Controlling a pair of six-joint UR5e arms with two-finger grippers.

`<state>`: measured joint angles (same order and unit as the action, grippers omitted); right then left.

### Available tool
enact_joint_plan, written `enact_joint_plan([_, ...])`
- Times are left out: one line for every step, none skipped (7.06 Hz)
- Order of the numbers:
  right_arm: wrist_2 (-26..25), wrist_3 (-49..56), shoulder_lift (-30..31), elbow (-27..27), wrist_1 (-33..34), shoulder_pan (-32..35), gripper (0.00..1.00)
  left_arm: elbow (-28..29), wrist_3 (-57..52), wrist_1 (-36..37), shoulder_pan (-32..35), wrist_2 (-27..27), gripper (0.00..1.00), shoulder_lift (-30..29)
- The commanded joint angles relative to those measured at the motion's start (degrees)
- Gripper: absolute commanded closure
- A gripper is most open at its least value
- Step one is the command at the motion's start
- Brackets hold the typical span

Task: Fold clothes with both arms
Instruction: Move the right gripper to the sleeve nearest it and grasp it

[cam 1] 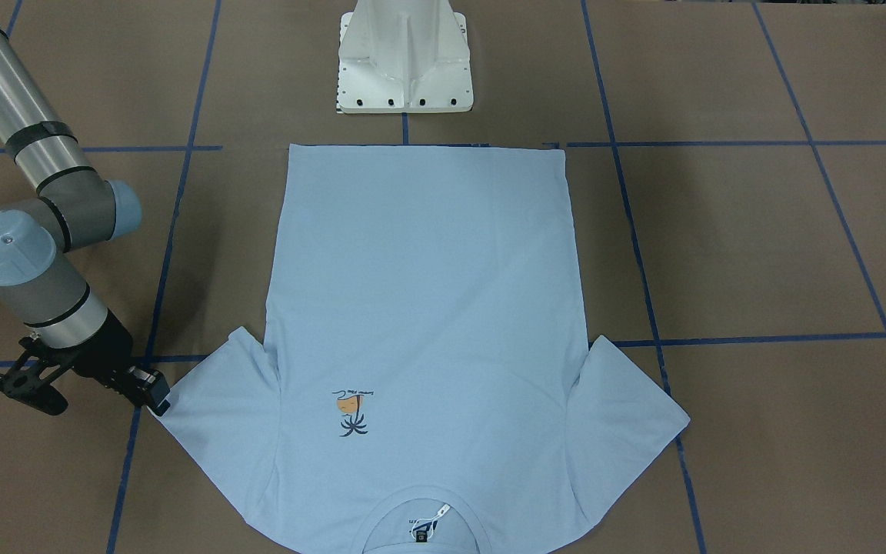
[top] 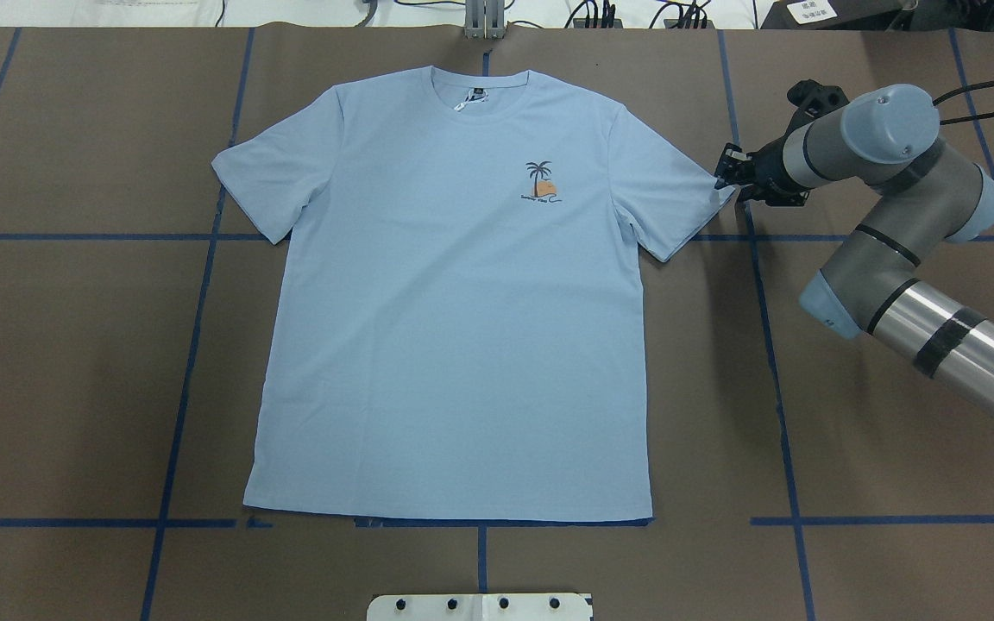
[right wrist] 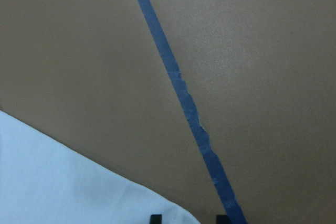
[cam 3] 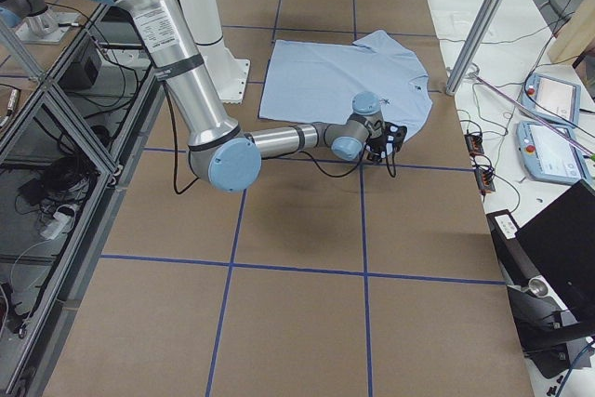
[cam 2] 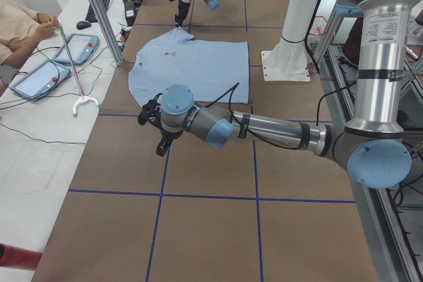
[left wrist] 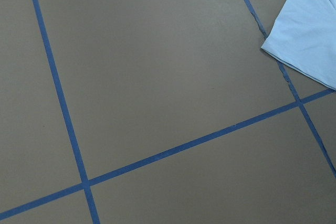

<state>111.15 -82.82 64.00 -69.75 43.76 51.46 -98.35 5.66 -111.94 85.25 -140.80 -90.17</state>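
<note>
T-shirt lies flat on the table, wholly unfolded; no fold is made yet. My right gripper sits at a sleeve tip, jaws parted, gripping nothing yet. My left gripper hangs well apart; its opening I cannot tell.

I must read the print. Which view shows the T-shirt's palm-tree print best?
Overhead exterior: the palm-tree print is upright and sharp. Front-facing shows it upside down; the side views show a tiny mark; wrist views miss it.
</note>
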Motion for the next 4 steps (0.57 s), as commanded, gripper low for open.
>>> enact_joint_plan([0.0,0.0,-0.1,0.0,0.0,0.2,1.0,0.2,0.0,0.0,0.0,0.0,0.0,0.0])
enact_joint_plan([0.3,0.0,-0.1,0.0,-0.1,0.3,1.0,0.2,0.0,0.0,0.0,0.0,0.0,0.0])
enact_joint_plan([0.3,0.0,-0.4,-0.8,0.0,0.3,1.0,0.2,0.0,0.0,0.0,0.0,0.0,0.0])
enact_joint_plan([0.6,-0.1,-0.2,-3.3,0.7,0.3,1.0,0.0,0.0,0.0,0.0,0.0,0.0,0.0])
